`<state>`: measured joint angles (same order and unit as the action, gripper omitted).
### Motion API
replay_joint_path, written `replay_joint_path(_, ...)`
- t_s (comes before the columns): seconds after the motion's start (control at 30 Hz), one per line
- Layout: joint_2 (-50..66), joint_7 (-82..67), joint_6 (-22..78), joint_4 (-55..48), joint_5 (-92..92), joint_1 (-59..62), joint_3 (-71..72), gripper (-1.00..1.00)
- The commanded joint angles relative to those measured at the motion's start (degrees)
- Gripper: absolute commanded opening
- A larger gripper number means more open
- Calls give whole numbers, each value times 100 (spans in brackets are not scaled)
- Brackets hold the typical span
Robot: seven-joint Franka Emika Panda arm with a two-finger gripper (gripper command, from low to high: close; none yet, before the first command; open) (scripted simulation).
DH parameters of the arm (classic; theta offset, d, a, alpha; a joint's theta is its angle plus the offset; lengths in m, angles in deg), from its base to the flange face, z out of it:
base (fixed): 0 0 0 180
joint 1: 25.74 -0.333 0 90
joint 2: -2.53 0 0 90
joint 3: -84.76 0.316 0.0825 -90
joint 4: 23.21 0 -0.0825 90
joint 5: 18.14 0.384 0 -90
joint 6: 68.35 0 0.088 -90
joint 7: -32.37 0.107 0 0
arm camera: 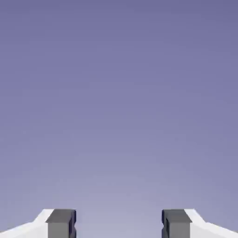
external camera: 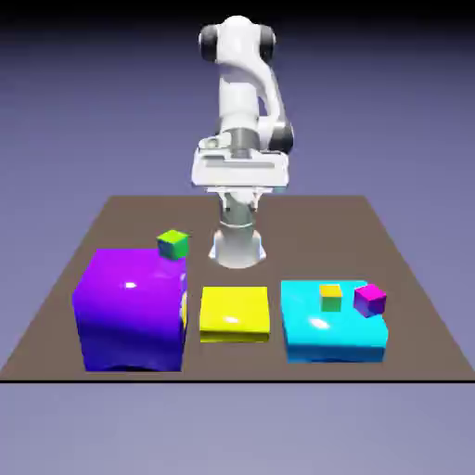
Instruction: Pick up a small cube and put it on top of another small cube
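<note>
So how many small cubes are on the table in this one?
3. The green-and-blue small cube sits at the purple block's far corner; the yellow-and-green small cube and the magenta small cube sit on the cyan block. Others could hide behind the blocks.

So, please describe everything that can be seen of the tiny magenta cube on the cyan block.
The small cube is tiny, with a magenta top and purple-shaded sides, smooth and matte-looking. It rests on top of the big cyan block, near that block's far corner on the exterior view's right, turned slightly askew to the block's edges. Only the block touches it. The yellow-and-green small cube sits close beside it, apart. The gripper is open, holds nothing, and is far from it. The hand view does not show the cube.
</note>
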<state>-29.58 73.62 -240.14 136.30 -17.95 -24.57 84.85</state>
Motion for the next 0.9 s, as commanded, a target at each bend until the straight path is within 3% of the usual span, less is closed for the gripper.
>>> replay_joint_path(0.0,113,-176,72,-55,56,66,-208,0)
replay_joint_path(0.7,2318,-3505,949,-796,1177,928,-4568,0)
replay_joint_path(0.87,2060,-4475,515,-458,1378,21,-5606,0)
